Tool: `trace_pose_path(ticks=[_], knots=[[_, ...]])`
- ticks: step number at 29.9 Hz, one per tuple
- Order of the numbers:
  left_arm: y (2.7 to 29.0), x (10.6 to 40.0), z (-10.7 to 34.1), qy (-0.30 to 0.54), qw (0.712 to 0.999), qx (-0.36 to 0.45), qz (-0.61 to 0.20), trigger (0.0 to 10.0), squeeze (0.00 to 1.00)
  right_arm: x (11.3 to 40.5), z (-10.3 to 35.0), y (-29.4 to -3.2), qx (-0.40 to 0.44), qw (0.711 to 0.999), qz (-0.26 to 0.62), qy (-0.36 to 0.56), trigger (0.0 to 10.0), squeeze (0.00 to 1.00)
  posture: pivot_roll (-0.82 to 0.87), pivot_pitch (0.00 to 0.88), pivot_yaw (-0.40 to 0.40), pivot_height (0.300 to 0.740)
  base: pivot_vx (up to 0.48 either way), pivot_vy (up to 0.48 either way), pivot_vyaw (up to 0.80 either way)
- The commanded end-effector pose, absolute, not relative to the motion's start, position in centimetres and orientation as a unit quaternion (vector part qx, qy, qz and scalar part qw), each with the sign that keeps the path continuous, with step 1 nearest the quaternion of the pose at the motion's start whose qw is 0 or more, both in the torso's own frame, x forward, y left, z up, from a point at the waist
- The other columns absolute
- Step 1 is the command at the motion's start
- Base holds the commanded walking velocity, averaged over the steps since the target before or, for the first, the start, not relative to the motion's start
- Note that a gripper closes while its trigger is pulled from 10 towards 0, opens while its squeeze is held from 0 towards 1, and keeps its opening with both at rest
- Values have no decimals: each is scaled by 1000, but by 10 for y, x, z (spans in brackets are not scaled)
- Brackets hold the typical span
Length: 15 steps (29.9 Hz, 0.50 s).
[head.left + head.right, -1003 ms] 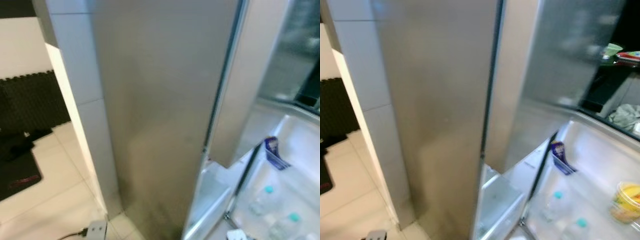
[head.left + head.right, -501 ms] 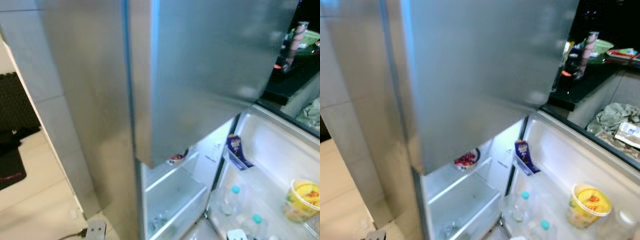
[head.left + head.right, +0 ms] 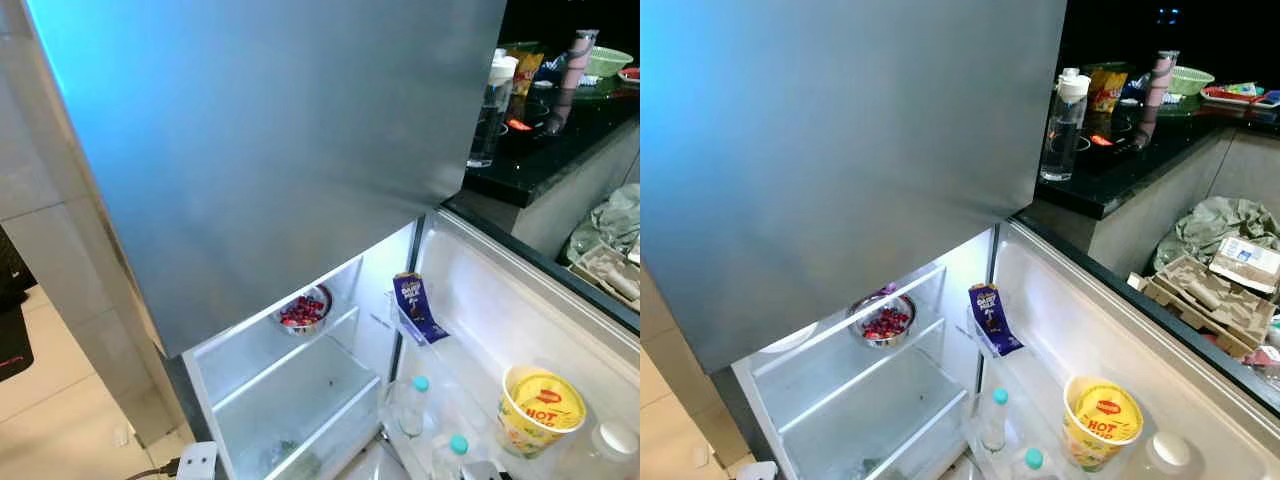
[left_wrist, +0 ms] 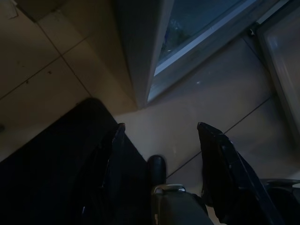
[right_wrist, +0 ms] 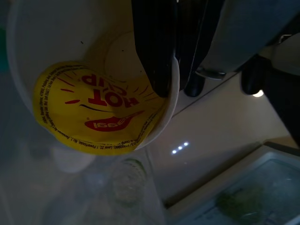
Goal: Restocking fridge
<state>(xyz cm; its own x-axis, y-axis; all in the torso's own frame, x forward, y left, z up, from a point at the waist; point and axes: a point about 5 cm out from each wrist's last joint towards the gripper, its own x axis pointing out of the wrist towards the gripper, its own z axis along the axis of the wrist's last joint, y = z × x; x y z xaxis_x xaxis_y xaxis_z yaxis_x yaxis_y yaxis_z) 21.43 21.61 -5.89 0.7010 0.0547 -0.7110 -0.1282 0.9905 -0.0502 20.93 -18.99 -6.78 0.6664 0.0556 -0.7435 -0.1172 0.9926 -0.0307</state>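
The steel bowl of red berries [image 3: 881, 322] sits on the glass shelf; the clear drawer [image 3: 865, 415] below it is pushed in. Right of the bowl, the door bin holds a blue carton [image 3: 990, 317], teal-capped bottles [image 3: 993, 420] and a yellow noodle cup [image 3: 1097, 420].

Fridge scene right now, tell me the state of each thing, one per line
Lower fridge door: open.
Upper fridge door: shut.
Noodle cup: upright in the door shelf, lid peeled open.
Bowl of red fruit: uncovered, on the shelf.
Right gripper: shut on the noodle cup's rim.
Left gripper: open, above the floor.
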Motion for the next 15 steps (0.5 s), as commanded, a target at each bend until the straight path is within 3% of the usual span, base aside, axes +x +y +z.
trace_pose_path(ticks=[1,15], knots=[[222,210,-60,388,918,-48,59,10000,0,207,-70,-187,-34,911,51,408,10000,0,-8,61,9,740,0,0,0],[221,211,-59,383,921,-45,49,10000,0,211,-67,-185,-35,916,58,395,10000,0,-9,65,9,740,0,0,0]])
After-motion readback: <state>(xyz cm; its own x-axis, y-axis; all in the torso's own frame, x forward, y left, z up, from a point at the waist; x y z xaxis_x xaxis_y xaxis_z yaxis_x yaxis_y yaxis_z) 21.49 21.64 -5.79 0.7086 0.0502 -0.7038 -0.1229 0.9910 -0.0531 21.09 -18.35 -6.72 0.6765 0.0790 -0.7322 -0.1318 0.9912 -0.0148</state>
